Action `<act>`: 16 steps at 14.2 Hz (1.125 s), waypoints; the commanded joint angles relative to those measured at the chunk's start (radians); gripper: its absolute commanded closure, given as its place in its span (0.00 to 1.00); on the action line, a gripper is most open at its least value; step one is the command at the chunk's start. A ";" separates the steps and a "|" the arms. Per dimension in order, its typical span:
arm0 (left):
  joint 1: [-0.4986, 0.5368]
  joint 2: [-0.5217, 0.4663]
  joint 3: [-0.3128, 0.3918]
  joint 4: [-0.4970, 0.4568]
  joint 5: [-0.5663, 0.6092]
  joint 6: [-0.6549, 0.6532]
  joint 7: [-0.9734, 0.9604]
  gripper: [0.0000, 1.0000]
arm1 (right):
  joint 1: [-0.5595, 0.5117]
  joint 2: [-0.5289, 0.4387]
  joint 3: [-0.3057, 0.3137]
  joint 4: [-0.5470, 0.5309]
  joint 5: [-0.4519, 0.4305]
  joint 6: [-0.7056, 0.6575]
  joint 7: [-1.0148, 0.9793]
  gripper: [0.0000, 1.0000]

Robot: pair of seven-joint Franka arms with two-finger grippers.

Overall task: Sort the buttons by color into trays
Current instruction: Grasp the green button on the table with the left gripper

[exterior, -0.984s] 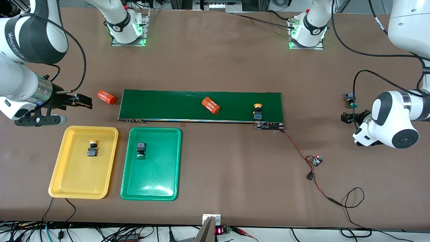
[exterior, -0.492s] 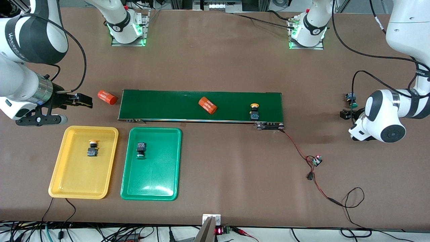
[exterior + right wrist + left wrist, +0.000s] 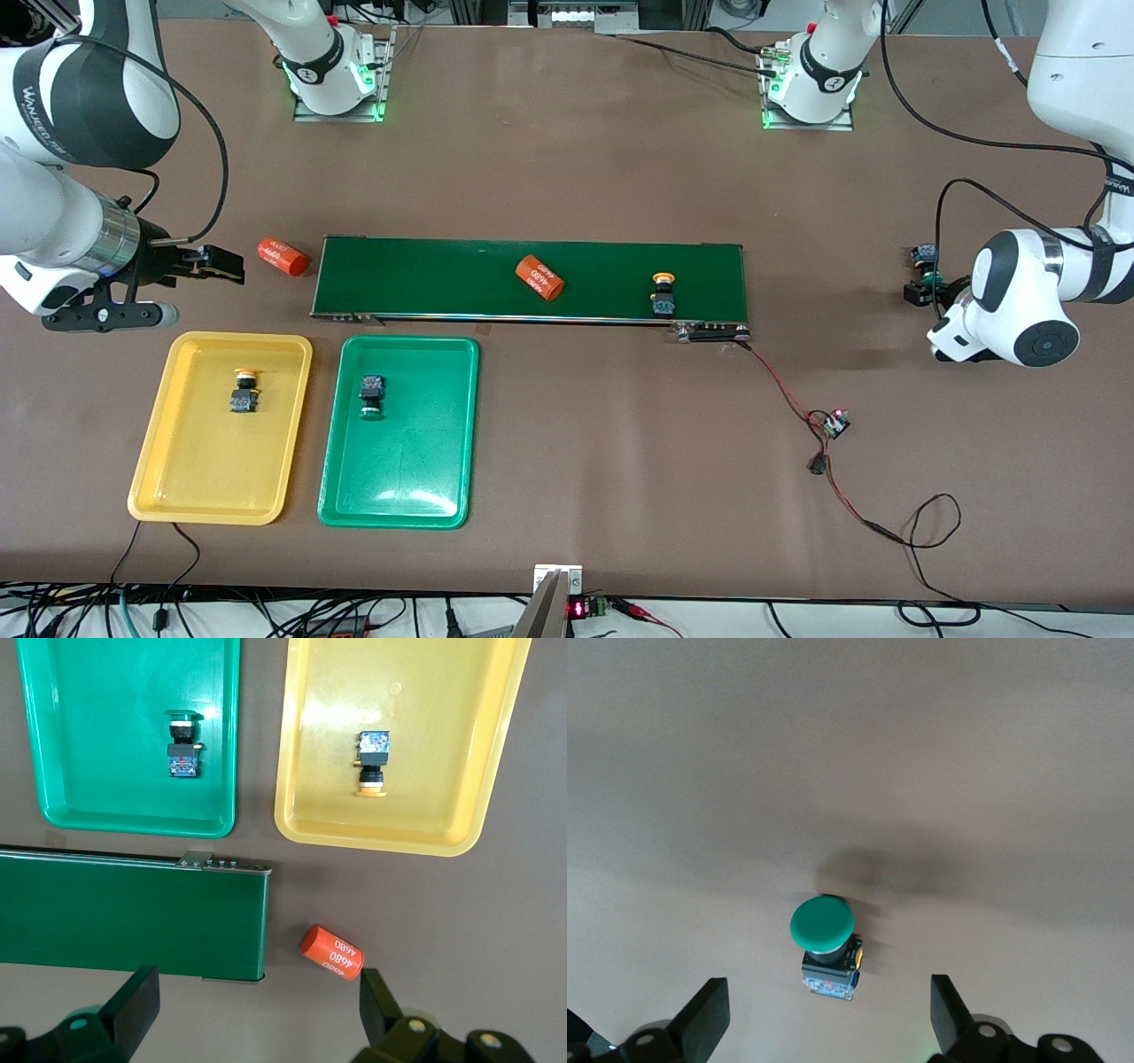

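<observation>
A green button (image 3: 926, 263) stands on the table at the left arm's end. My left gripper (image 3: 920, 291) hangs open just over it; in the left wrist view the button (image 3: 824, 935) lies ahead of the open gripper (image 3: 830, 1019), untouched. A yellow button (image 3: 663, 297) rides the conveyor belt (image 3: 425, 279). The yellow tray (image 3: 151, 478) holds a yellow button (image 3: 244, 390). The green tray (image 3: 399, 470) holds a green button (image 3: 371, 396). My right gripper (image 3: 220, 266) waits open and empty above the table beside the yellow tray; the right wrist view shows both trays (image 3: 89, 780) (image 3: 443, 744).
One orange cylinder (image 3: 540, 277) lies on the belt, another (image 3: 283, 256) on the table off the belt's end by my right gripper. A red wire (image 3: 780, 381) runs from the belt's motor end to a small board (image 3: 834, 422).
The orange cylinder and the yellow button on the belt have moved toward the right arm's end. My left gripper has shifted closer over the green button. The right arm has not moved.
</observation>
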 commanded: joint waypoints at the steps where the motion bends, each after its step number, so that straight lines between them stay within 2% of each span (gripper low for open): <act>1: 0.013 -0.060 -0.010 -0.063 0.019 0.009 0.014 0.00 | 0.001 -0.021 0.002 -0.017 0.008 -0.009 -0.006 0.00; 5: 0.042 -0.076 -0.010 -0.109 0.016 0.033 0.011 0.00 | 0.001 -0.021 0.002 -0.019 0.008 -0.009 -0.007 0.00; 10: 0.100 -0.070 -0.010 -0.209 0.018 0.225 0.025 0.00 | 0.001 -0.021 0.002 -0.019 0.008 -0.009 -0.007 0.00; 14: 0.100 -0.042 -0.008 -0.218 0.018 0.285 0.025 0.00 | 0.000 -0.021 0.002 -0.019 0.008 -0.015 -0.007 0.00; 16: 0.094 -0.037 -0.008 -0.218 0.018 0.286 0.025 0.10 | 0.000 -0.021 0.002 -0.019 0.008 -0.021 -0.007 0.00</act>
